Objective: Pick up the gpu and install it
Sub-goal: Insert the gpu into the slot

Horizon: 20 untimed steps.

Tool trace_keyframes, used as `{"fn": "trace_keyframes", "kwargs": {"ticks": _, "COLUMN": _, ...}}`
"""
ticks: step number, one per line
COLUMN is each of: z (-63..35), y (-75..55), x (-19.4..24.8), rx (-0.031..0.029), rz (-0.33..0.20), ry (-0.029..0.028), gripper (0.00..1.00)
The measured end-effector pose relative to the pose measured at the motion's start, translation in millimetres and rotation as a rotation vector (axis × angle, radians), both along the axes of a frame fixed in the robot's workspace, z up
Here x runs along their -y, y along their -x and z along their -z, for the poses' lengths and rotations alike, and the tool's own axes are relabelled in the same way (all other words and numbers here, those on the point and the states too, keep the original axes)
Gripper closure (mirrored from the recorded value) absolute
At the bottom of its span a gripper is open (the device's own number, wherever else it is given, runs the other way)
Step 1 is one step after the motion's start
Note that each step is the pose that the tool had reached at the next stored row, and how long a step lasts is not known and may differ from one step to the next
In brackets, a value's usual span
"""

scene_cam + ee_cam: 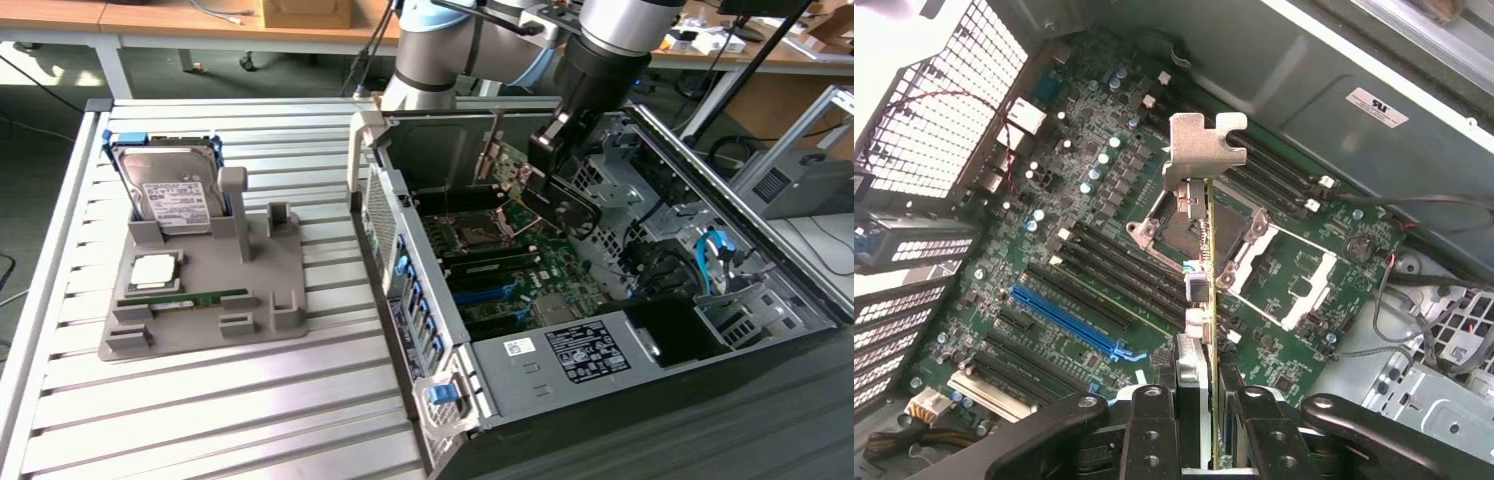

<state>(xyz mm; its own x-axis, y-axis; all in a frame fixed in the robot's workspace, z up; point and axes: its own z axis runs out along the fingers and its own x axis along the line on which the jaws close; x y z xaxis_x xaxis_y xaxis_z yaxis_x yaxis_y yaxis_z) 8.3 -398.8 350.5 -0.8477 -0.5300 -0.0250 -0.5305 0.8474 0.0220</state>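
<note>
My gripper (1199, 425) is clenched on the gpu (1210, 300). My fingers (1154, 430) pinch the board edge-on, so the card runs straight out from them to its silver bracket (1204, 150) at the far end. The blue slot (1069, 320) on the motherboard (1084, 200) is my mark. The card hangs above it and off to one side, over the processor socket (1179, 225), and I judge its long axis skewed to the slot's line. The exterior view adds height: the gpu (511, 170) is lifted clear inside the open case (534, 380), apart from the slot.
</note>
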Motion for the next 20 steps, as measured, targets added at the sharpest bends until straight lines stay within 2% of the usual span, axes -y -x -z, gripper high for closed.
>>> {"fn": "trace_keyframes", "kwargs": {"ticks": 20, "z": 0.1, "y": 0.0, "x": 0.0, "rx": 0.0000, "rz": -0.059, "ry": 0.0000, "gripper": 0.73}}
